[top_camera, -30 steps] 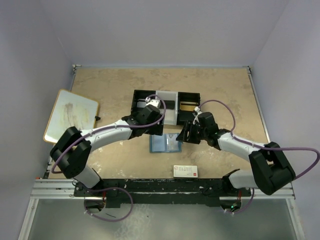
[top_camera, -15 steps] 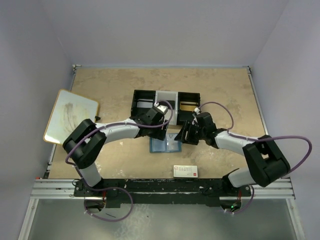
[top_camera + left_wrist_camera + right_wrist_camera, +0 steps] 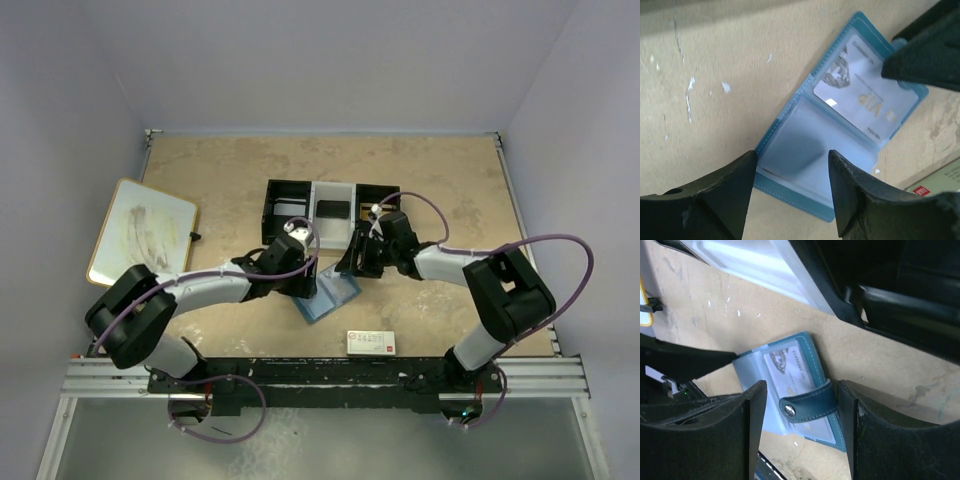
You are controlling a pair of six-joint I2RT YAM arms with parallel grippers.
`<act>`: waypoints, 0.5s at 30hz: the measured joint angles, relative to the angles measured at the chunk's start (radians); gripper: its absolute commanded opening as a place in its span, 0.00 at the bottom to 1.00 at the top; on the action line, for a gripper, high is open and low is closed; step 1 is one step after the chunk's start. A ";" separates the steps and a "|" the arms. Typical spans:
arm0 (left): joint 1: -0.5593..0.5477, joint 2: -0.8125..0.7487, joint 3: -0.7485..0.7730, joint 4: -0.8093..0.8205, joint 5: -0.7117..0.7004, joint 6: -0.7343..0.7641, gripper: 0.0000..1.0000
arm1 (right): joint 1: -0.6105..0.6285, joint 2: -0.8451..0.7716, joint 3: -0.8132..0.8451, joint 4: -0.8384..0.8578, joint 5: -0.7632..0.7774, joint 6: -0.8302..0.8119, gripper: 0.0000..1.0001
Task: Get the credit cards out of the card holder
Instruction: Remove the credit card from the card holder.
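The card holder (image 3: 330,295) lies open and tilted on the table, a blue bifold wallet. A pale grey-white credit card (image 3: 865,92) sits in its far clear pocket; the near pocket (image 3: 805,155) looks empty. My left gripper (image 3: 792,160) hovers open over the near pocket, one finger at the wallet's left edge. The snap tab (image 3: 810,402) lies folded across the card (image 3: 787,372), between the fingers of my open right gripper (image 3: 801,390). From above, the left gripper (image 3: 303,282) and right gripper (image 3: 352,264) flank the wallet closely. A gold-yellow card shows in the tray's right compartment.
A black-and-white compartment tray (image 3: 292,195) stands just behind both grippers. A white box with red print (image 3: 371,343) lies near the front edge. A whiteboard (image 3: 140,232) rests at the left. Sandy table surface extends to the back and right.
My left gripper came down from the tray to the wallet's left side, its jaws narrowing. The right gripper shifted up and left. The wallet has turned from square to tilted.
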 measured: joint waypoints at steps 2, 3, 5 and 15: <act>-0.005 -0.040 -0.040 0.006 0.002 -0.028 0.56 | 0.006 0.016 0.029 -0.021 0.005 -0.017 0.62; -0.010 -0.060 -0.060 0.010 0.003 -0.047 0.56 | 0.007 0.018 0.043 -0.036 0.009 -0.029 0.63; -0.018 -0.093 -0.092 0.016 0.003 -0.080 0.57 | 0.008 0.019 0.078 -0.080 0.018 -0.053 0.63; -0.099 -0.186 -0.199 0.089 0.005 -0.248 0.56 | 0.019 -0.167 0.018 -0.169 0.174 -0.003 0.64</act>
